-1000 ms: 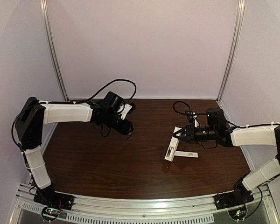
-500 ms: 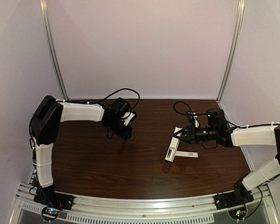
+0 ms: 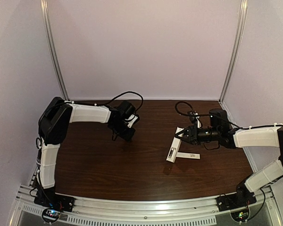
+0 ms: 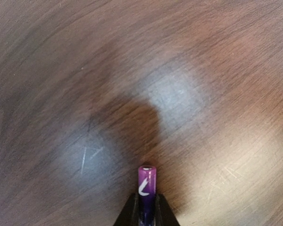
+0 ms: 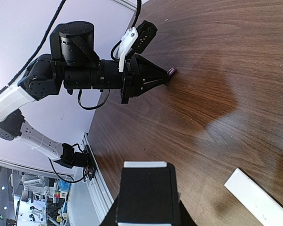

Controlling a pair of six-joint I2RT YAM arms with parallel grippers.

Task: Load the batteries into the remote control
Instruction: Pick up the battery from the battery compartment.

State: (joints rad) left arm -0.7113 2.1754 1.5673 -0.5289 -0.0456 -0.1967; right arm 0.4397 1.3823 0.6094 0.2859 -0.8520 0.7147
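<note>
Left claw: your left claw (image 4: 147, 205) is clenched on the purple battery (image 4: 147, 179). In the left wrist view both fingers (image 4: 130, 213) press its sides near the tips.

Purple battery: it sticks out past the fingertips, lengthwise along the claw. Its free end shows a small pale cap, and there is a white mark on its side.

Battery place: it lies on the left half of the desk (image 3: 113, 174), toward the far edge and well apart from the remote. The right wrist view shows its tip right at the wood.

Right claw: your right claw (image 3: 182, 136) is clamped tight. From above, its tips meet the far end of the remote control (image 3: 173, 149). In its own wrist view a dark block with a white rim sits between the fingers.

Remote control: a white bar right of the desk's middle, slanting from the claw down toward the near edge. Small dark marks show near its near end.

White strip (image 3: 191, 156): a thinner flat piece lies on the desk by the remote's near end and runs toward the right edge. Its left end is against or just beside the bar.

Second battery: you cannot make it out in any view.
</note>
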